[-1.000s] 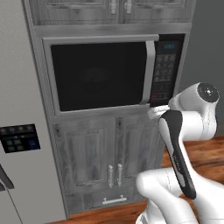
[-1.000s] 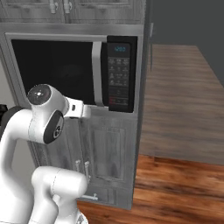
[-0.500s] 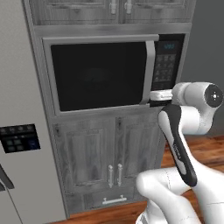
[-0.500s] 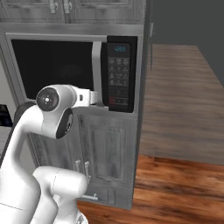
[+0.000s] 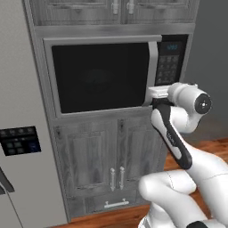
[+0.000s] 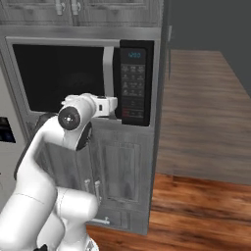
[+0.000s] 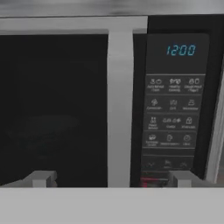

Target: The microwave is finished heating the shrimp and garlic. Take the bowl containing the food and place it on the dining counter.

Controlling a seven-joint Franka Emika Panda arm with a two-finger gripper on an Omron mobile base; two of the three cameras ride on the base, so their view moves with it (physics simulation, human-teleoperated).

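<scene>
Grey-framed built-in microwave (image 5: 113, 73) with a wide black glass door is seen set into weathered grey wooden cabinetry, its door closed against the frame. A vertical pale bar handle (image 7: 119, 109) is shown running down the right side of the door, and a black keypad panel (image 7: 173, 109) with a blue display reading 12:00 is placed just right of it. The tool (image 7: 111, 178) of the white arm is held level in front of the lower part of that handle, its two small grey fingertips (image 7: 41, 178) being spread wide apart, one to each side of the bar, with nothing gripped between them. From the left base view the tool (image 5: 153, 94) is seen close against the lower end of the handle; whether it touches the bar cannot be told. Behind the dark glass only a faint round shape is made out, and the bowl and food cannot be distinguished. A pale grey fridge (image 5: 18, 147) with a small dark button panel is located left of the cabinetry, and brown wooden floor (image 6: 196, 147) is visible to the right.
</scene>
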